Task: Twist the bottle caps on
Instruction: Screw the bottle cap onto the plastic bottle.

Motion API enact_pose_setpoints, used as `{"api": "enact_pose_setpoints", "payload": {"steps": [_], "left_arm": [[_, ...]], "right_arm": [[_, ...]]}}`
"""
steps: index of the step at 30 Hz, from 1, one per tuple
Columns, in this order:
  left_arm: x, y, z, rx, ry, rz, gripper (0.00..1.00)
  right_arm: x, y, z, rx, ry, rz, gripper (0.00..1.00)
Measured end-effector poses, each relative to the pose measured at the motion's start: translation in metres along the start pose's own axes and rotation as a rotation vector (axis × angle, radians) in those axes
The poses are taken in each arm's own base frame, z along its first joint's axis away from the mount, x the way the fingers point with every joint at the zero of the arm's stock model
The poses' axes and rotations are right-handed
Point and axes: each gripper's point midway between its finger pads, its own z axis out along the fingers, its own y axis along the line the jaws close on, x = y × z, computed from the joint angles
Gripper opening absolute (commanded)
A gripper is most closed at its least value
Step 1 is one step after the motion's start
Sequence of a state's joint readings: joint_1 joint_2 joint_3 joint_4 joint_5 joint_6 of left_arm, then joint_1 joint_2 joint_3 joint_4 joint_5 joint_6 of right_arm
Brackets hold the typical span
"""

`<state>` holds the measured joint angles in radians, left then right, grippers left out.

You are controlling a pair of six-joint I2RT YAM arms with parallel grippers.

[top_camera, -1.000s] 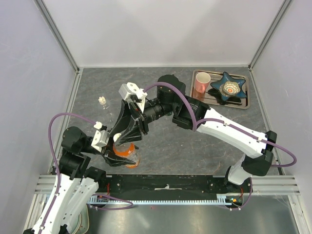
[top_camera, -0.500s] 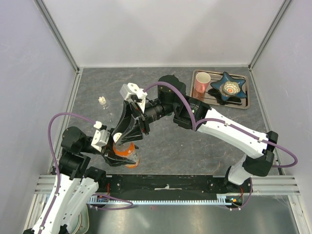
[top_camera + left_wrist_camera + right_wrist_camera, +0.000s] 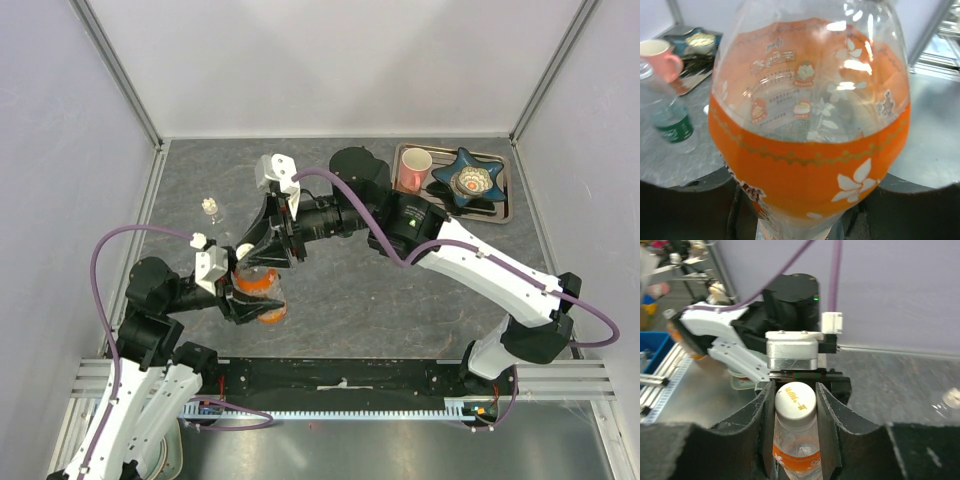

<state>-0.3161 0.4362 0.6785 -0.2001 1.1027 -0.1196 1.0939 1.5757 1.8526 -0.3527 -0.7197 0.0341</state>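
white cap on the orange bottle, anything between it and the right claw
Nothing visible. In the right wrist view the white cap sits on the orange bottle neck, directly between the right claw fingers, which sit close against both its sides with no other object in the gap.

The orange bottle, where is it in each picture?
Top view: the orange bottle is low, left of centre.
Left wrist view: the bottle fills almost the whole picture.
Right wrist view: bottom middle, with its white cap inside the right pincer.
Shared landmark: the pink mug, top right in the top view and top left in the left wrist view; it is not in the right wrist view.
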Motion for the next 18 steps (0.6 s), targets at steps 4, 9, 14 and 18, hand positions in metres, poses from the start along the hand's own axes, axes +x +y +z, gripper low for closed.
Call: {"api": "enact_pose_setpoints", "payload": {"steps": [4,9,14,18], "left_arm": [[0.004,0.025,-0.002,-0.154,0.010,-0.036,0.02],[0.018,0.058,-0.011,-0.350,0.044,-0.101,0.02],[0.042,0.086,-0.027,-0.543,0.115,-0.170,0.02],[0.056,0.095,-0.036,-0.613,0.151,-0.181,0.02]], "right_arm": [[0.006,-0.030,-0.004,0.182,0.020,0.023,0.06],[0.022,-0.077,-0.005,0.469,0.031,0.128,0.01],[0.048,-0.118,-0.006,0.823,0.007,0.255,0.11],[0.059,-0.127,-0.003,0.998,-0.035,0.298,0.33]]}}
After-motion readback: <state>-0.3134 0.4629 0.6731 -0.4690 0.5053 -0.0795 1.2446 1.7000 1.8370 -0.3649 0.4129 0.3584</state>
